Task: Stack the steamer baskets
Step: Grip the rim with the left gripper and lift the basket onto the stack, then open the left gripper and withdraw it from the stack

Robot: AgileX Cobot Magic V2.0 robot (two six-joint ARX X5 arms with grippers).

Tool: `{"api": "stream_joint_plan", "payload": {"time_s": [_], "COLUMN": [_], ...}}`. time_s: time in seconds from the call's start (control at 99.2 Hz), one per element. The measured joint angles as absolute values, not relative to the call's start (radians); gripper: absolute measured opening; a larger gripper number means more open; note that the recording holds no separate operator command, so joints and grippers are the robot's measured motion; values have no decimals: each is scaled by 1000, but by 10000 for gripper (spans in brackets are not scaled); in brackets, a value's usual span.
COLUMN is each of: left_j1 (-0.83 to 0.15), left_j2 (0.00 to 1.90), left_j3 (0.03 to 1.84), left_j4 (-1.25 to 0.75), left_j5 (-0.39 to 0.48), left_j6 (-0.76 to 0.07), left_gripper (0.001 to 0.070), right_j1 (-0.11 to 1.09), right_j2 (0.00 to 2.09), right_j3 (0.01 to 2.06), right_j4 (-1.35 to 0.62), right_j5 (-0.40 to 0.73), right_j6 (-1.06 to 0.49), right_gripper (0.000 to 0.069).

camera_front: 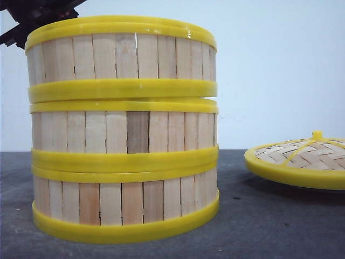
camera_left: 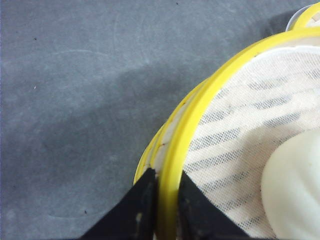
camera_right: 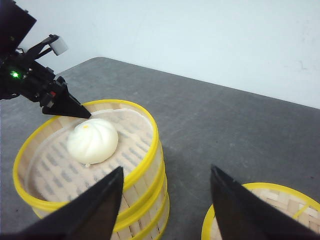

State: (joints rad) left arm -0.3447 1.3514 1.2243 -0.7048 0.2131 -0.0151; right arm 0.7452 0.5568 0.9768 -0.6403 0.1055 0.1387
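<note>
Three steamer baskets stand in one stack: the top basket (camera_front: 121, 56), the middle one (camera_front: 124, 132) and the bottom one (camera_front: 124, 202). The top basket sits slightly askew on the middle one. My left gripper (camera_left: 166, 182) is shut on the top basket's yellow rim (camera_left: 200, 107), one finger outside the wall and one inside. In the right wrist view that gripper (camera_right: 75, 111) grips the stack's far rim. A white bun (camera_right: 92, 140) lies on the cloth liner inside the top basket. My right gripper (camera_right: 166, 172) hangs open and empty above the table beside the stack (camera_right: 147, 167).
The flat woven lid (camera_front: 302, 159) with its yellow rim and knob lies on the dark grey table (camera_front: 253, 216) to the right of the stack, also seen as the lid (camera_right: 270, 210) by my right fingers. The left arm (camera_front: 32, 19) reaches in over the stack's upper left.
</note>
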Motion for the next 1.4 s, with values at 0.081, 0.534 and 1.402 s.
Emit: {"api": "stream_joint_plan", "payload": {"time_s": [0.081,0.534,1.402], "left_j1": [-345,-355,-356], "left_j2": [1351,1390,1010], "left_j3": [1224,1224,1237], "left_j4": [-704,-685,-494], "left_j5": [213,212,39], "left_j6": [-15,-15,-57], "left_gripper": [27,27,358], "right_j1": [745,745,745], "right_j2": [557,557,557], "right_j3": [977,977,977], "right_j4": [-640,-641,-646], "right_j5": [105,105,152], "right_j6": [139,139,138], "right_gripper": [332,332,332]}}
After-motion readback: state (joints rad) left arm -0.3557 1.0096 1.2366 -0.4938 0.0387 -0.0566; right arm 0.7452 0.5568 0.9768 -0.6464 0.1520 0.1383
